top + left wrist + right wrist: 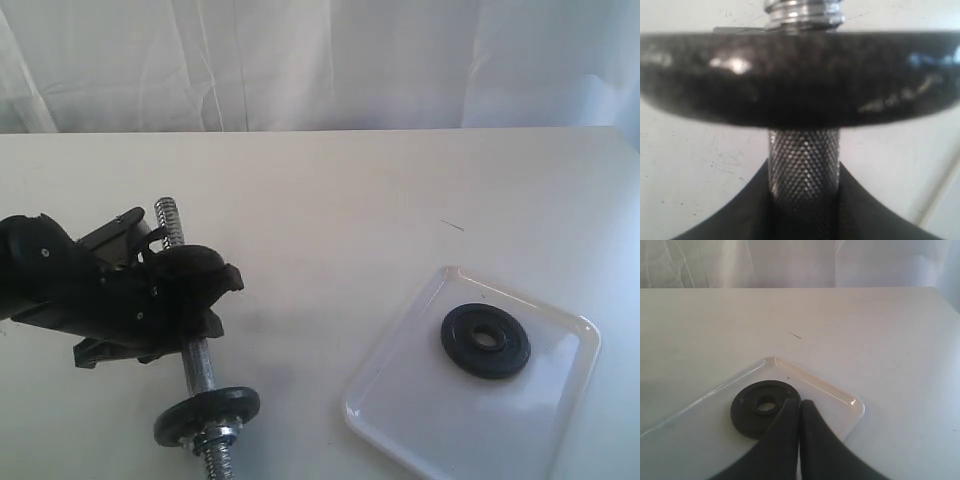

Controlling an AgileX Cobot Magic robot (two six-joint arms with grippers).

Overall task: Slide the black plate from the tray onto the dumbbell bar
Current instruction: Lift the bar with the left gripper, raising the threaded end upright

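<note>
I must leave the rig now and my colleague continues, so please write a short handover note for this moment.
Left gripper: shut on the dumbbell bar at its knurled middle. One weight disc sits near each end.
Right gripper: shut, empty, aimed at the black plate, which lies flat in the white tray.
Done: bar is held. Left: grasp the plate and slide it onto the bar.

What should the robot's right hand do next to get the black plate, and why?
Probably open the right gripper. Its fingers are pressed together, pointing at the edge of the black plate, which lies flat and ungripped in the tray. The left gripper holds the dumbbell bar, so grabbing the plate looks like the step that's left.
</note>
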